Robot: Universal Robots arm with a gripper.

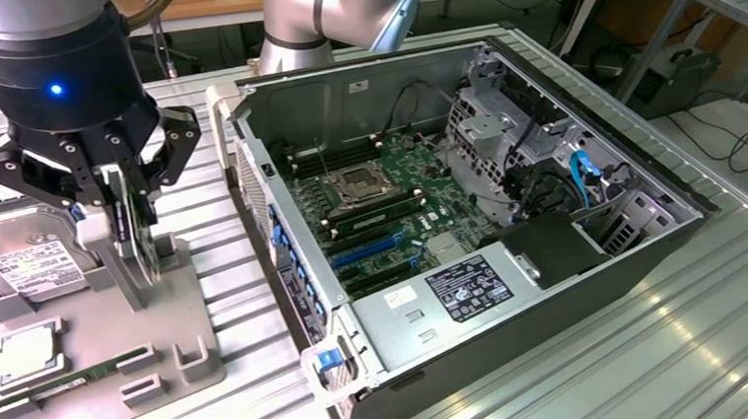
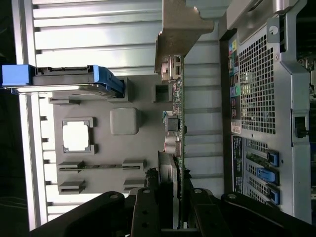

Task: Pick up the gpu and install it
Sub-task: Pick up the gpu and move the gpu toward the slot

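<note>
One arm, one card. Ext. view: gripper [image 1: 120,193] sits toward that view's left, jaws clamped on the gpu [image 1: 133,251]. The card stands on edge over the gray tray [image 1: 204,320]; we can't tell if it's clear of its slot. Hard drive [image 1: 29,261] just beside, memory stick [image 1: 80,375] flat in the tray. Open PC case [image 1: 480,212] to the right. Wrist view: gripper [image 2: 170,200] pinches the gpu [image 2: 178,123] edge-on, metal bracket [image 2: 178,29] at the far end, betw. tray [image 2: 143,98] and PC case [image 2: 256,89].
</note>
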